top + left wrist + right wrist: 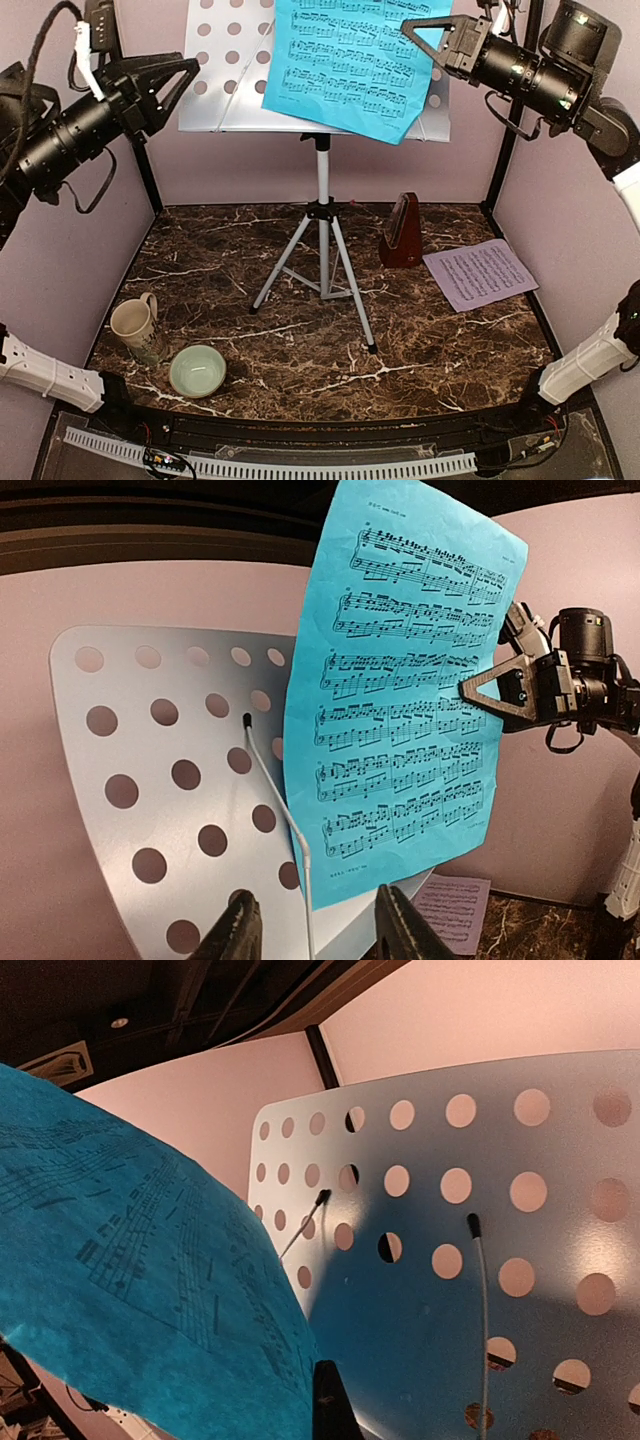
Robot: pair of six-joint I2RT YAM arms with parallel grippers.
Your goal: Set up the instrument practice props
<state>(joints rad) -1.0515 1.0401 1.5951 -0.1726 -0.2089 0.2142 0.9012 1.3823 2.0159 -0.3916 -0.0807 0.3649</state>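
Well, the music stand [322,190] stands upright on the surface [450,340]. Against its perforated plate [225,90], the blue page [350,60] rests long axis up, top leaning right, apparently pinched at its right edge by my closed right fingers [406,27]. My left fingers [318,925] are parted, empty.

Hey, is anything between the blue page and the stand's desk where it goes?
Yes, the stand's right wire holder. The blue page, pinched by the right gripper, hangs in front of the right half of the desk; a thin wire holder lies on the desk just left of it.
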